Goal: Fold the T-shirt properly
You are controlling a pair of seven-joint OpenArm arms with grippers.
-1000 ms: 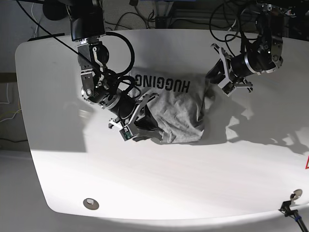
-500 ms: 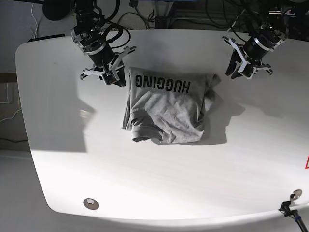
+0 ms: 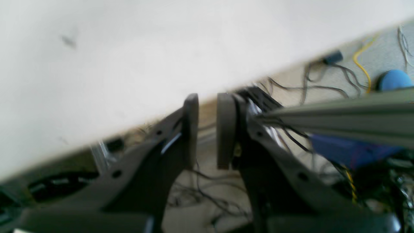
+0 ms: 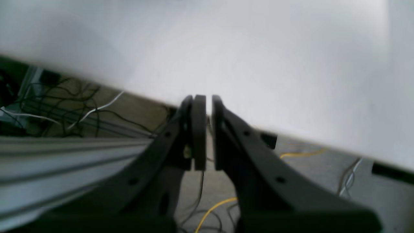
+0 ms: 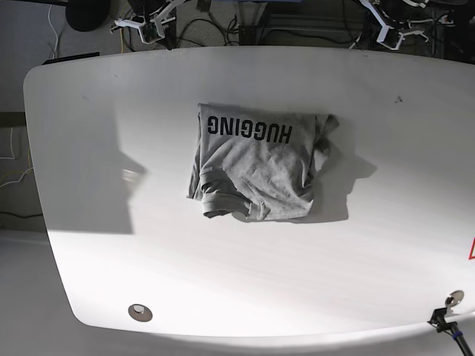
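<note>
At the base view's top left, the right gripper (image 4: 206,132) hangs past the table (image 5: 89,185) rim, jaws nearly pressed together, empty. Mid-table lies the T-shirt (image 5: 256,167), a wrinkled grey square, HUGGING lettering inverted along its far edge. The left gripper (image 3: 207,131), blurred, seems slightly parted, empty.

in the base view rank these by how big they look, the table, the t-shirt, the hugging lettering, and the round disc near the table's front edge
1. table
2. T-shirt
3. HUGGING lettering
4. round disc
</note>
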